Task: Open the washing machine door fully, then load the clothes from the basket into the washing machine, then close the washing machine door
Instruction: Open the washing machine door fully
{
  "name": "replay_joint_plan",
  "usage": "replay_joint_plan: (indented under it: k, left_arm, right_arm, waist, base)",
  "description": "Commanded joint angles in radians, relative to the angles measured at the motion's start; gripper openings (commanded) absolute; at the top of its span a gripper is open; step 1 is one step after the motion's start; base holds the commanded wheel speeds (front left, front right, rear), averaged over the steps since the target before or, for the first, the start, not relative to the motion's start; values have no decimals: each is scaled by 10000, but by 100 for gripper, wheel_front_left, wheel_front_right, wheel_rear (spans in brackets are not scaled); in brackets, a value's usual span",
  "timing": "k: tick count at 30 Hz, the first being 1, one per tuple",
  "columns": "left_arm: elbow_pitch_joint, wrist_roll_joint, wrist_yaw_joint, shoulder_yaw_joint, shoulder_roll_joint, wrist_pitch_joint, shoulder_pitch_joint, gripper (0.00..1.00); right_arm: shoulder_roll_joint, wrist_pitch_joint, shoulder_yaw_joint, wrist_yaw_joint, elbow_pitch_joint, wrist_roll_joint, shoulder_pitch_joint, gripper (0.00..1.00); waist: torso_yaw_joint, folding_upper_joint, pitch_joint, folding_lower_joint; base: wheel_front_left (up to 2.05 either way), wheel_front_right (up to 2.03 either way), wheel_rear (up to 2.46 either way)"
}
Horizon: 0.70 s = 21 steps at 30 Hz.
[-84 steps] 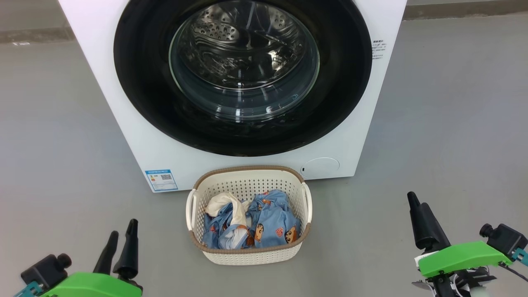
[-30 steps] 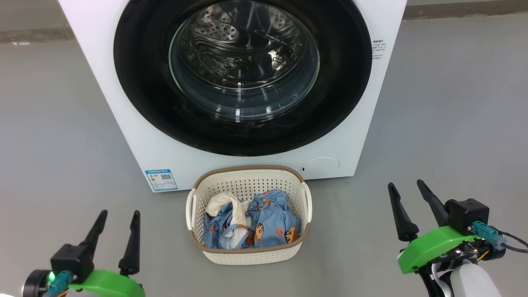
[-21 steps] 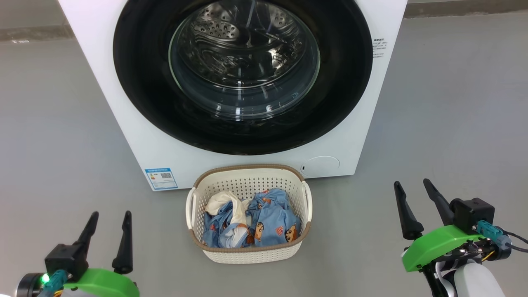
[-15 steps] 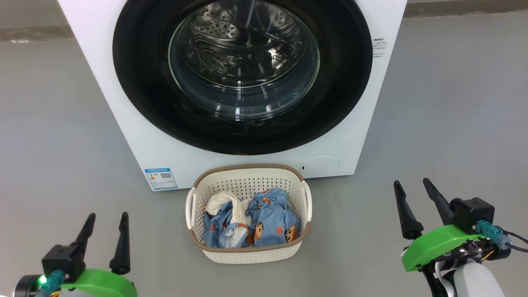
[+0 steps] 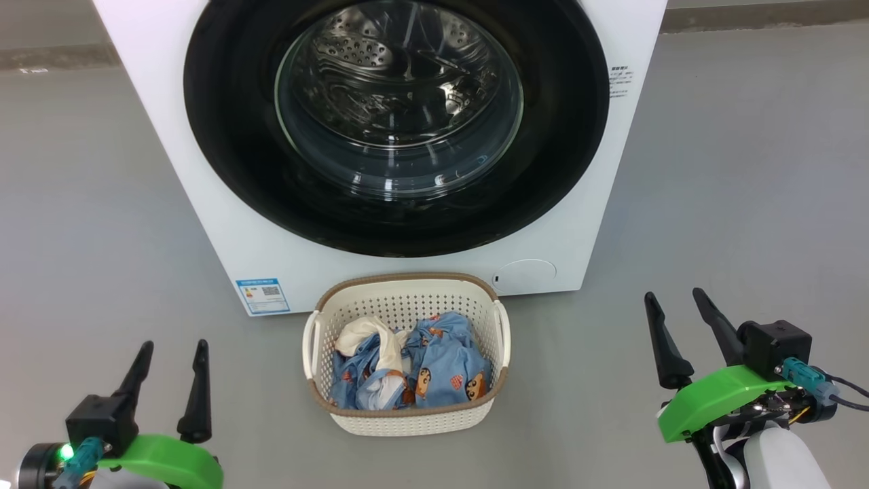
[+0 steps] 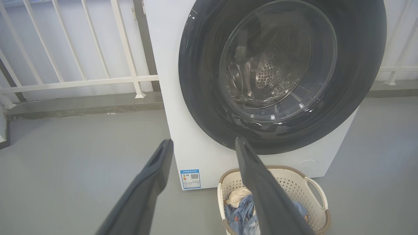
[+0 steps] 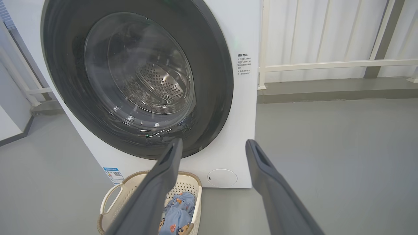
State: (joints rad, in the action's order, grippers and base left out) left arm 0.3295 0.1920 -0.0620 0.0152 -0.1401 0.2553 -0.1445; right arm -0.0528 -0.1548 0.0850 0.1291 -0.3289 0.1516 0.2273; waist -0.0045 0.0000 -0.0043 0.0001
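Though the left gripper (image 5: 173, 345) and right gripper (image 5: 673, 295) have levelled out, jaws apart and empty, the washing machine door (image 5: 224, 136) stays shut and the clothes (image 5: 441, 360) lie in the basket (image 5: 407, 278) before it: nothing started.

A smooth grey floor (image 5: 747, 170) is stretching out on every side. A white railing (image 6: 98, 81) is running along the far edge, its slanting bars standing on a low concrete kerb (image 6: 81, 106). A pale wall (image 7: 294, 32) is showing between the bars.
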Motion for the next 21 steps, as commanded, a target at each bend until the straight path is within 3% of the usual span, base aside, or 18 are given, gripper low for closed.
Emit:
replay_joint_plan:
  k: [1,21]
  left_arm:
    - [-244,-108,-31,-393,-223,65,-439,100]
    - [-688,-188,-40,-702,-70,65,-450,100]
  right_arm:
    - [24,-83,-219,16,228,17,332,100]
    - [25,-149,-284,16,209,229,346,100]
  waist:
    - [6,0,7,-1]
    - [22,0,269,-1]
  base:
    - [57,57,-114]
    - [106,106,-212]
